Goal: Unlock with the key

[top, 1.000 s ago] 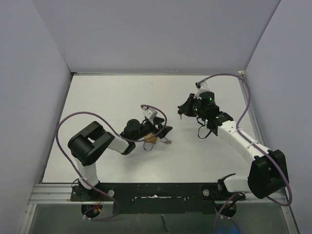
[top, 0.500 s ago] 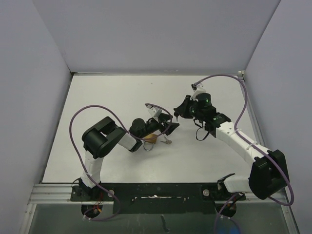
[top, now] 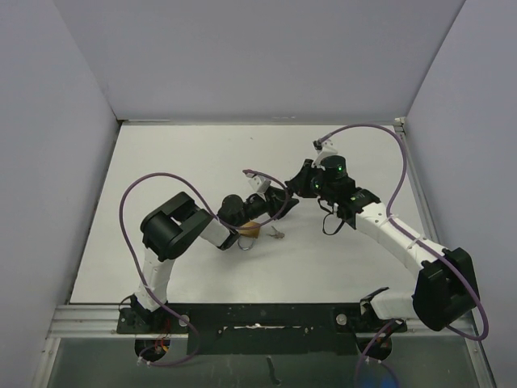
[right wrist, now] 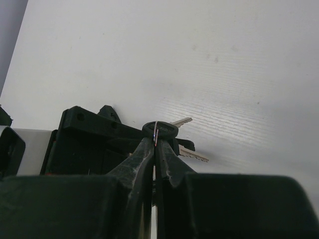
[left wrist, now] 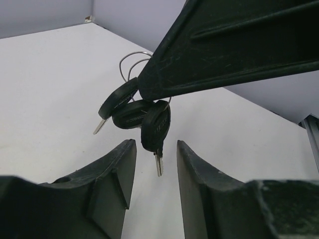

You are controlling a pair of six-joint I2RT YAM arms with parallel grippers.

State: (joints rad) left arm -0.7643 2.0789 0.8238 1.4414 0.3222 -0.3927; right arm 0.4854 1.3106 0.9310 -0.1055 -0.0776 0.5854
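My right tool [right wrist: 155, 145] is clamping the key bunch [left wrist: 133, 113] above the desk [top: 178, 162]. One key [left wrist: 156, 132] is hanging blade-down, its long axis upright. My left tool [left wrist: 155, 147] is sitting just beneath it, jaws narrow but apart, with the blade dipping between them untouched. The brass padlock [top: 252, 229] is lying under my left arm, so I am judging the left nearer.

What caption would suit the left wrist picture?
The right gripper dangles black-headed keys over the gap between the left gripper's parted fingers.
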